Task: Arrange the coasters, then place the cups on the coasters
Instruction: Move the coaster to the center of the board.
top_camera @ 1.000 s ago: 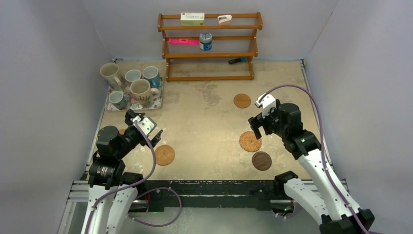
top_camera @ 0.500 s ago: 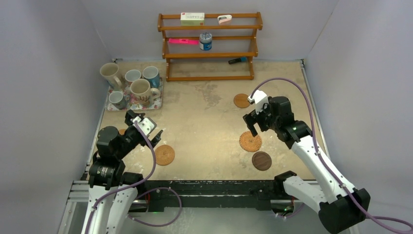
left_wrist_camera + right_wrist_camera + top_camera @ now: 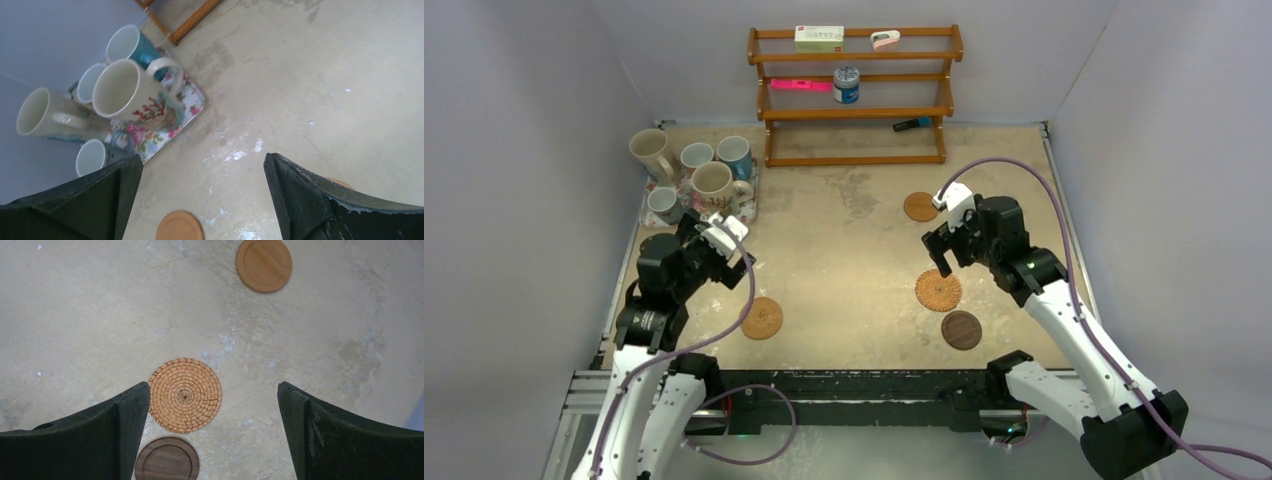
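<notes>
Shows the left claw (image 3: 201, 162) spread wide and pinching nothing, hovering over the pale table (image 3: 310, 90). Places the five cups (image 3: 125, 92) ahead of it and off to one finger's side, clustered at a floral tray (image 3: 192, 102) (two tall cream, one blue, two small pale ones). Finds a smooth tan coaster (image 3: 179, 226) lying flat under the gap, toward the wrist, and glimpses a second coaster (image 3: 341, 183) past the other finger. Shows the right claw (image 3: 214, 387) likewise spread and empty. Sets a woven coaster (image 3: 185, 395) below it, just beside one fingertip, a dark wooden coaster (image 3: 166, 459) nearer the wrist, close to the woven one but apart, and a pale wooden coaster (image 3: 264, 265) well ahead of the fingertips.
</notes>
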`<state>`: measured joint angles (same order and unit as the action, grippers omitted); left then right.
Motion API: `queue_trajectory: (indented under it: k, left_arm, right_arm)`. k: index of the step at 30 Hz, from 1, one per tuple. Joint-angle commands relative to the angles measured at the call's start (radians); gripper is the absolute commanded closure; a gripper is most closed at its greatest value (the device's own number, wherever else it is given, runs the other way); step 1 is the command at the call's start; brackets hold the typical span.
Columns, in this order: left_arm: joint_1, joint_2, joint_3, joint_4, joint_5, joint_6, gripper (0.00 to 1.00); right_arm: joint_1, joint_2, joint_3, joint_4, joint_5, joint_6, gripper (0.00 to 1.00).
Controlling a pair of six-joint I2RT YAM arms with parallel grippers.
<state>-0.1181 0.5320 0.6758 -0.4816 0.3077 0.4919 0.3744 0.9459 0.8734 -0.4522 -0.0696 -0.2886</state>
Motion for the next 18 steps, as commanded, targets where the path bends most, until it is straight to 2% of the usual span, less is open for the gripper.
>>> queue_trajectory:
  k: [1, 5, 9, 14, 18]
  left_arm:
    - [0.003, 0.108, 0.015, 0.084, -0.274, -0.047, 0.0]
    - [0.005, 0.231, -0.006, 0.135, -0.445, -0.078, 0.0]
    - [0.016, 0.314, -0.035, 0.168, -0.447, -0.093, 0.0]
    - [0.111, 0.37, -0.033, 0.197, -0.355, -0.101, 0.0]
    - [0.323, 0.459, -0.001, 0.199, -0.143, -0.092, 0.0]
  right_arm:
    - [0.011, -0.019, -0.014, 0.032, 0.009, -0.006, 0.01]
    - [0.014, -0.033, -0.021, 0.035, 0.01, -0.01, 0.01]
    - [0.015, -0.042, -0.029, 0.04, 0.013, -0.013, 0.01]
    - [0.017, -0.048, -0.036, 0.043, 0.019, -0.017, 0.01]
    - [0.02, -0.048, -0.04, 0.047, 0.023, -0.019, 0.01]
